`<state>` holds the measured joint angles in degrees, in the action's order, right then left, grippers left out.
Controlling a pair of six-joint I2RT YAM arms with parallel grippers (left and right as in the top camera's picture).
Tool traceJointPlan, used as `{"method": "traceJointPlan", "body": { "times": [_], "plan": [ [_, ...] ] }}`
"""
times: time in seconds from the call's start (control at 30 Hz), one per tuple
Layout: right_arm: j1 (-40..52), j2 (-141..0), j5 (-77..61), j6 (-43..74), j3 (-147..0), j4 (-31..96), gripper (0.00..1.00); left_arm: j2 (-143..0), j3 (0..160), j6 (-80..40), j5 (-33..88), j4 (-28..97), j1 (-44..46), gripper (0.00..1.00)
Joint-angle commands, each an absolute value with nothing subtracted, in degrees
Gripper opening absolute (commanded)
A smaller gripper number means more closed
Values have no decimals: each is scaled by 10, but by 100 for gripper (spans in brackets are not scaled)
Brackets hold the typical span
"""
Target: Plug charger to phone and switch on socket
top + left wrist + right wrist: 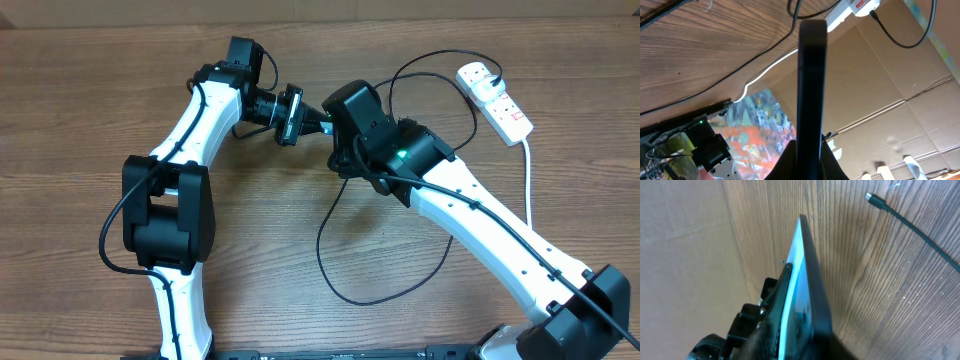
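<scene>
The phone [291,114] hangs edge-on above the table between both arms. In the left wrist view my left gripper [809,150] is shut on the phone [812,75], whose dark edge rises straight up from the jaws. In the right wrist view the phone [802,280] shows a cyan screen, standing between the fingers of my right gripper [800,332]; blur hides whether they still press it. The charger cable [340,280] loops over the table, and its connector tip [869,197] lies free on the wood. The white socket [495,98] lies at the far right with a plug in it.
The socket's thick white cord [528,170] runs down the right side. Brown cardboard walls [890,90] stand past the table's far edge. Both arms crowd the middle of the wooden table [80,110].
</scene>
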<state>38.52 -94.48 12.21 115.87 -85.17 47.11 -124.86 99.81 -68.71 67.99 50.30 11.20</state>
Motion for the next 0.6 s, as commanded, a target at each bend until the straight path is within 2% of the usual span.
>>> {"method": "traceJointPlan", "body": {
  "times": [0.0,0.07,0.17,0.37,0.57],
  "plan": [
    [389,-942,112,1134,-862,463,61,-1253,1014,-690,687,502,112,4],
    [389,-940,113,1057,-863,455,83,-1253,1014,-683,680,501,112,4],
    [388,-929,115,950,-863,453,95,-1253,1014,-642,654,482,111,4],
    [388,-873,109,646,-863,465,100,-1253,1014,-477,624,435,96,4],
    [388,-846,77,505,-865,490,100,-1240,1014,-336,635,437,78,4]
  ]
}}
